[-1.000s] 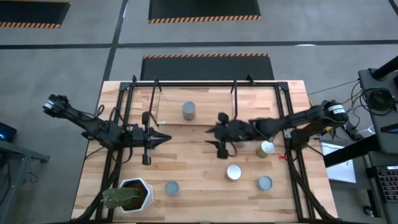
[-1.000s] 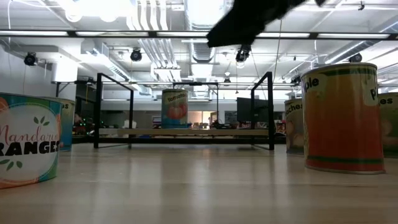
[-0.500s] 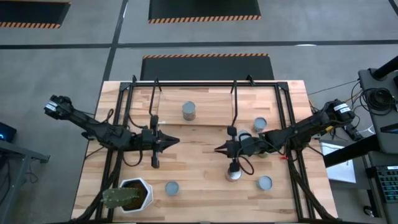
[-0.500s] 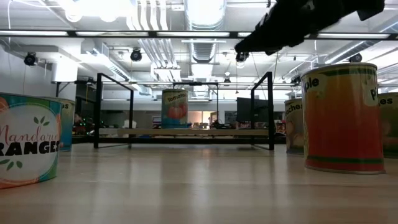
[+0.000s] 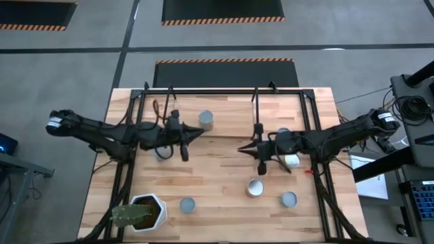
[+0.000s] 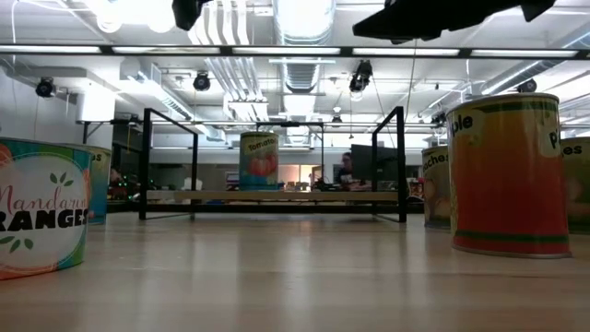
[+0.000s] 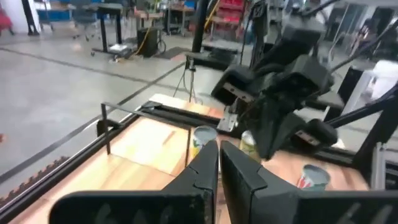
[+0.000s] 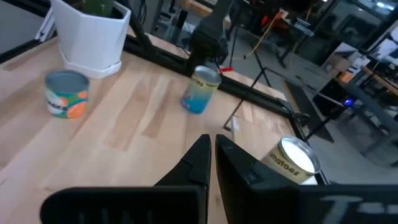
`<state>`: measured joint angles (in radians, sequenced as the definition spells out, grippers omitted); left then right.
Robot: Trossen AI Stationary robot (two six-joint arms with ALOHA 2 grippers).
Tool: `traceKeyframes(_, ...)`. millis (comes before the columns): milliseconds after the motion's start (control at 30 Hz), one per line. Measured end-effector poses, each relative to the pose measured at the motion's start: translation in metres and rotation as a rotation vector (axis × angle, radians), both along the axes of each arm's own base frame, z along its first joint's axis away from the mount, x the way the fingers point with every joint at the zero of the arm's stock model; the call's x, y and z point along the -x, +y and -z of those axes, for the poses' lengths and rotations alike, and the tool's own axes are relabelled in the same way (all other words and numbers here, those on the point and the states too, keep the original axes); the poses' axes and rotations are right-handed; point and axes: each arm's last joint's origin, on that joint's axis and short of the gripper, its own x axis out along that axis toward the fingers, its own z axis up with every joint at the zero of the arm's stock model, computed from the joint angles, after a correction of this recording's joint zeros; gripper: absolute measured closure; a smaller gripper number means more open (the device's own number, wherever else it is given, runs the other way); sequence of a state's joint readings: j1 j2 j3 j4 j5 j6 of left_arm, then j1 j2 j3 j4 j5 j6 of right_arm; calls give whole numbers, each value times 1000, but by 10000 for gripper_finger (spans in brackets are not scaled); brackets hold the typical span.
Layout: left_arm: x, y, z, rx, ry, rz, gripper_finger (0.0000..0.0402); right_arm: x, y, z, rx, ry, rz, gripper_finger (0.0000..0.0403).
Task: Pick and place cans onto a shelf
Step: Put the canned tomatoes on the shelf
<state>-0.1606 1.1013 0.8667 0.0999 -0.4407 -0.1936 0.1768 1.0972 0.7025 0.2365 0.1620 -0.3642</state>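
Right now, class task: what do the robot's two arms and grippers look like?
Both arms are dark, slim and jointed, with black cables along them. The left gripper and right gripper each end in two flat black fingers tapering to a point.

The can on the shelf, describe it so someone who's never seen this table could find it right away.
Look at the far edge of the wooden table, where the low light-wood shelf stands inside a black rod frame. One can stands upright on it. It alone sits raised on the shelf; the other cans stand on the tabletop, and its label reads tomatoes.
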Motion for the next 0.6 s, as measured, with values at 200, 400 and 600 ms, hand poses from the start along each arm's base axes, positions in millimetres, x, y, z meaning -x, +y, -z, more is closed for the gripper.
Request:
traceKeyframes(200,-13,14,-7,-32,266,-52,402,0,-11,0,-2,16,16,390)
traceKeyframes(400,-31,19,-3,-18,419,-87,402,3,-11,-3,-8,4,15,390)
traceKeyframes(600,-49,24,3,-34,597,-111,402,17,-13,-20,-10,-57,15,390)
